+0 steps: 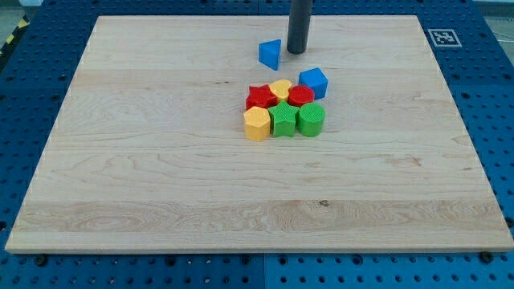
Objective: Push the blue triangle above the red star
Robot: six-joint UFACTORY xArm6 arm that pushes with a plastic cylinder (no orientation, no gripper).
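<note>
Wooden board [161,160] on blue pegboard, blocks clustered near centre.
Blue plastic triangle [271,54] sits at twelve o'clock of red plastic star [259,97]; my tip [297,51], jawless, stands just beside it at three o'clock.

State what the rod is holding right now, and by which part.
Nothing is held. My tip only pushes; it stands just to the view's right of the small blue triangle block, close beside it, contact unclear.
</note>
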